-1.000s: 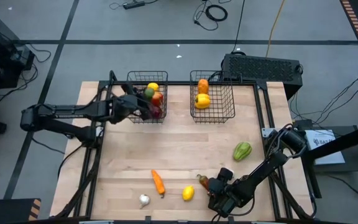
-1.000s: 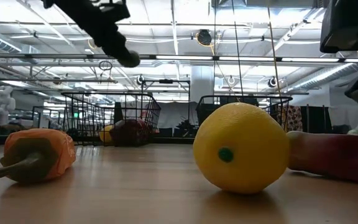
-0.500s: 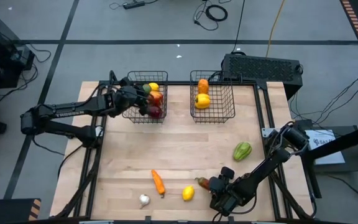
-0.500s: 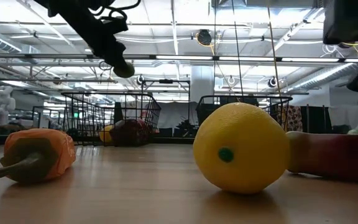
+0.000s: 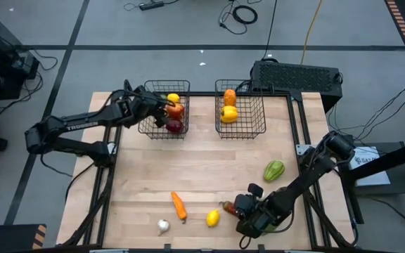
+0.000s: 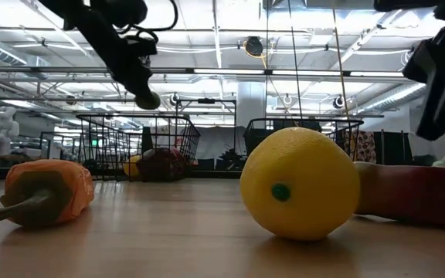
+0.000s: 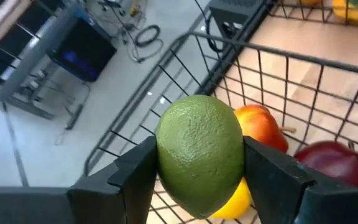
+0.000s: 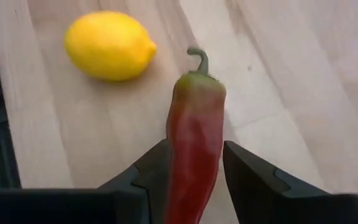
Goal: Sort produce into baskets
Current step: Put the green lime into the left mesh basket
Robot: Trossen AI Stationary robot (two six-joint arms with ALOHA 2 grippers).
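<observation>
While our left tool gripped a lime over the left basket, our right tool hovered above the chilli.

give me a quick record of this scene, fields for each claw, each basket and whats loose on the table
left claw: shut on lime, above left basket
right claw: part open above red chilli, near table's front edge
left basket: lemon, apples
right basket: yellow pepper, an orange piece
loose on table: long orange pepper, garlic, lemon, green vegetable, red chilli
</observation>
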